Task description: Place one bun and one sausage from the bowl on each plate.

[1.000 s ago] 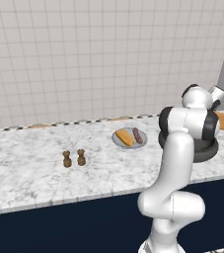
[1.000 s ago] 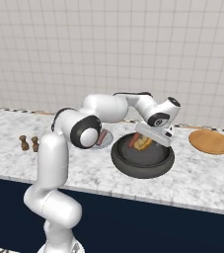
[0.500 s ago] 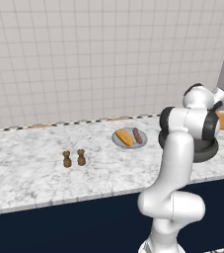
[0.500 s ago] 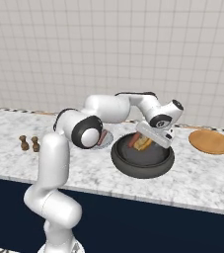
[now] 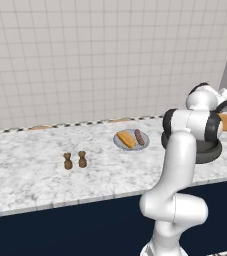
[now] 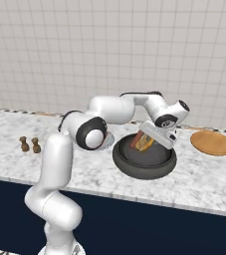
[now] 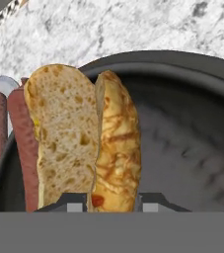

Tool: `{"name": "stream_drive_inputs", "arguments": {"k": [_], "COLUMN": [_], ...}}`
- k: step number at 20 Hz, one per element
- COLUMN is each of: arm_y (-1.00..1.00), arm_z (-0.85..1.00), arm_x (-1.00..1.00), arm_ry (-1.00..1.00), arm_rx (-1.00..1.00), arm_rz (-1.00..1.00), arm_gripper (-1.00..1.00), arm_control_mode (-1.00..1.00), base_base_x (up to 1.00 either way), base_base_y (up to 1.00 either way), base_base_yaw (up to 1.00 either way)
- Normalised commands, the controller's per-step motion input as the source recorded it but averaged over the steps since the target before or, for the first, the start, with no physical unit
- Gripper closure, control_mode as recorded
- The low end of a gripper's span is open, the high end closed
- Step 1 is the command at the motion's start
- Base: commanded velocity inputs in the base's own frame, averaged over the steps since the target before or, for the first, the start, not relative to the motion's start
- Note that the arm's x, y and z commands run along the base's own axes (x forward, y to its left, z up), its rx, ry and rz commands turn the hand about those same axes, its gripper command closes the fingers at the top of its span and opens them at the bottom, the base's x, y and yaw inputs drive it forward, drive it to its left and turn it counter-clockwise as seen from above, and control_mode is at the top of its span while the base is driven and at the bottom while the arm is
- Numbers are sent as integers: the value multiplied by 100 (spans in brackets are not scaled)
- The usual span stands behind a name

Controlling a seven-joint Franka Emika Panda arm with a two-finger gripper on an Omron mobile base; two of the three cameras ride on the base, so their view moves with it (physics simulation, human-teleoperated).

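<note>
The hand (image 7: 113, 200) grips a split, crumbly bun (image 7: 84, 143) beside a grainy sausage (image 7: 24, 153) in the dark round bowl (image 7: 192, 79).

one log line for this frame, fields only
phase: grasp | gripper: shut on bun | in: bowl | beside bun: sausage | grey plate: bun + sausage placed | orange plate: bare

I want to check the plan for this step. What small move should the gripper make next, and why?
Probably lift straight up. The gripper looks shut on the bun inside the bowl, a sausage lies beside it, and the orange plate holds nothing, while the grey plate already has its pair.
</note>
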Motion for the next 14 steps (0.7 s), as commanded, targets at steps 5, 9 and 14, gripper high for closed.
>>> {"name": "stream_drive_inputs", "arguments": {"k": [5, 9, 14], "arm_y": [20, 13, 25], "arm_z": [-80, -10, 92], "arm_x": [0, -46, -68], "arm_ry": [0, -17, -32], "arm_rx": [0, 1, -9], "arm_rz": [0, 0, 0], "arm_gripper": [100, 100, 100], "arm_control_mode": [-100, -100, -100], "base_base_x": [0, 0, 0], "base_base_y": [0, 0, 0], "base_base_yaw": [0, 0, 0]}}
